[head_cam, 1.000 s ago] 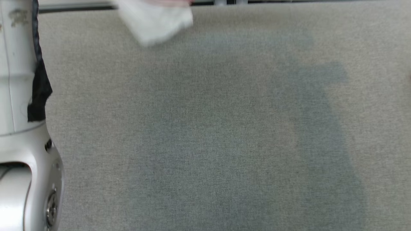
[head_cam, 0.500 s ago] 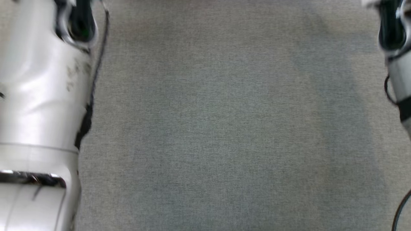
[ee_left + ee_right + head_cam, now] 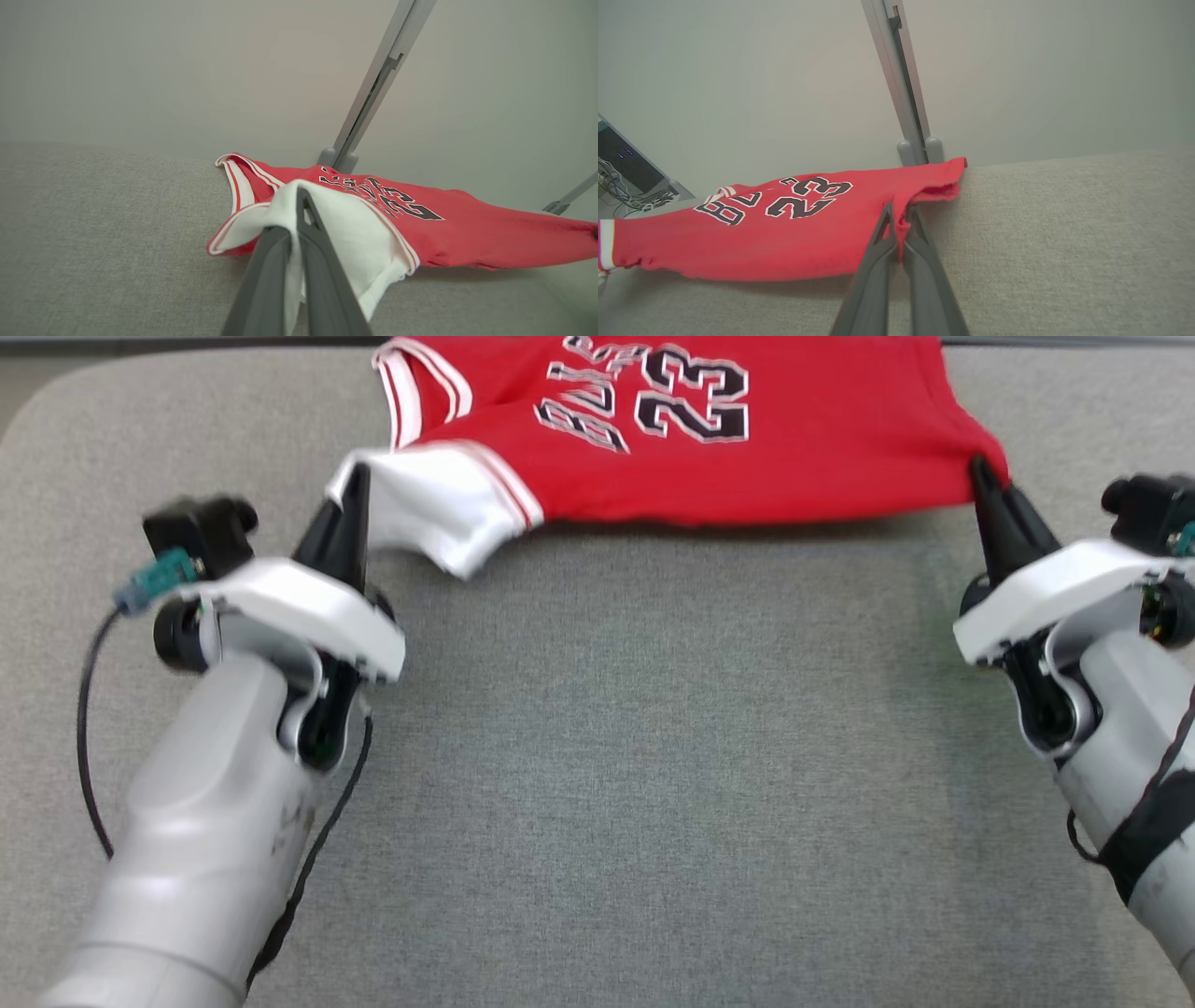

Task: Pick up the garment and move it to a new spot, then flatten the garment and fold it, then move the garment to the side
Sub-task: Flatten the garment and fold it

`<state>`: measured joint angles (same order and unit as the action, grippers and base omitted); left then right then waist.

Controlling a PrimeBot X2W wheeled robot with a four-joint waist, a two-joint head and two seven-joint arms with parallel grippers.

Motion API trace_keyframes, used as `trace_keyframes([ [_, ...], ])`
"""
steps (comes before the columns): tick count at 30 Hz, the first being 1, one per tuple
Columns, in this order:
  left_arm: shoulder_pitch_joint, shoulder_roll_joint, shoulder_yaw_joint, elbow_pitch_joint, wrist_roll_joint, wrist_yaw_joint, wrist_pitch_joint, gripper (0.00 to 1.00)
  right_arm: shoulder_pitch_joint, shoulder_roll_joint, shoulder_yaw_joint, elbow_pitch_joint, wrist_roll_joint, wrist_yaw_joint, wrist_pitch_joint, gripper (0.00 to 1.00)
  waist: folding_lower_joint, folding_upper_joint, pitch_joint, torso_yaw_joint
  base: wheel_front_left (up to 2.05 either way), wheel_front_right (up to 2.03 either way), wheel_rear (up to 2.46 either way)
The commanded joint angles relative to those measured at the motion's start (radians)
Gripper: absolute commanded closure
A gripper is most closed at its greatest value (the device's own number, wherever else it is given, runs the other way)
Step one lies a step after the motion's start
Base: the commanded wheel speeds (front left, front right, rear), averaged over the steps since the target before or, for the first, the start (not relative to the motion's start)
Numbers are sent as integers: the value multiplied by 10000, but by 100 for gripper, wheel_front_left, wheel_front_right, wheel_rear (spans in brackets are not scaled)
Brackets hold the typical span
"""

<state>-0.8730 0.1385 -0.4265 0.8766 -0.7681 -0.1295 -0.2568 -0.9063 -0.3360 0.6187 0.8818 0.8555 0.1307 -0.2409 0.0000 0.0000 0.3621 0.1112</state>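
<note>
Grey fabric surface [image 3: 653, 756], rounded corners; red jersey [image 3: 803, 467] resting along far edge.

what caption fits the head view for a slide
Red jersey stretched over a grey pad, near edge pinched by the left gripper and right gripper

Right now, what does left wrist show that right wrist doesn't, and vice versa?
Left wrist: left tool shut on a white flap of fabric, beside a trimmed armhole. Right wrist: right tool shut on a red corner; cables at far left. Both: the red jersey, its number 23, the grey cushion, the metal post.
</note>
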Motion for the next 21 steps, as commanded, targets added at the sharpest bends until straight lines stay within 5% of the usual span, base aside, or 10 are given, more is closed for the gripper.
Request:
trace_keyframes([
  [1, 278, 229, -246, -91, -58, -13, -25, 100, 237, -137, 130, 53, 149, -1, 43, 100, 0, 0, -412, -73, 0, 0, 0],
  [21, 3340, 2237, -3169, -1781, -1920, -16, 1372, 100, 1921, -1152, 2623, 325, 1358, -2, 1104, 100, 0, 0, -2485, 134, 0, 0, 0],
])
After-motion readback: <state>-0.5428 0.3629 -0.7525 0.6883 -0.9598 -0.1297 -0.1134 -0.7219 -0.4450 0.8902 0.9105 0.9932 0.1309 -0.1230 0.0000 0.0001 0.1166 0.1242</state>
